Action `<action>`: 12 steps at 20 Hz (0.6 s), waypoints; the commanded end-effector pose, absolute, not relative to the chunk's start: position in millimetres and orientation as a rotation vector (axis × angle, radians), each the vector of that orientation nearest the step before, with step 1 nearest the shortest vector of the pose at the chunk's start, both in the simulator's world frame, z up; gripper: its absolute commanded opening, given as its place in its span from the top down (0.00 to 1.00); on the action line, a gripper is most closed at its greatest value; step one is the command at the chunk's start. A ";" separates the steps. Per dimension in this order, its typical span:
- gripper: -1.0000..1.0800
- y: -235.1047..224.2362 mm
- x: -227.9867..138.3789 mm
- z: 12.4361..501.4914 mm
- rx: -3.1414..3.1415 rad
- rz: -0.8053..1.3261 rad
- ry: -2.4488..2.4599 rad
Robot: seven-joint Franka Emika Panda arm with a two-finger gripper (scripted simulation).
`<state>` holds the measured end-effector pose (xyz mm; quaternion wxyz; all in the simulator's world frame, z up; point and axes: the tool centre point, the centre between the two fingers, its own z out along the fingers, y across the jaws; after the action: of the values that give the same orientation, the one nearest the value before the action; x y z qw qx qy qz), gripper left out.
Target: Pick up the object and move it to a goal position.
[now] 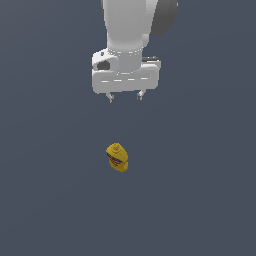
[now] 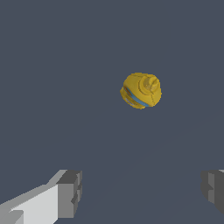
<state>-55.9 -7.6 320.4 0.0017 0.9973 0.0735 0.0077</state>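
Yellow mustard bottle (image 1: 117,157) stands below the tool (image 1: 125,97), whose jaws are spread; looks light, slick plastic, best pinched mid-body.

The white arm (image 1: 132,30) hangs from 12 o'clock, ending in the gripper (image 1: 125,96), whose two short fingertips (image 1: 110,97) stand apart with nothing between them. Well apart from it, toward 6 o'clock, the yellow bottle (image 1: 117,157) sits alone on the plain grey floor (image 1: 45,200), cap uppermost, label showing.
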 end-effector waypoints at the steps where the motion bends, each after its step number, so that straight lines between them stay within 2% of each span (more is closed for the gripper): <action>1: 0.04 -9.2 -49.8 316.6 3.123 0.022 0.294; 12: 0.04 -19.6 -13.7 291.1 3.058 0.013 0.684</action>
<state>-18.9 -18.0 295.2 0.0037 0.9798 0.1999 0.0045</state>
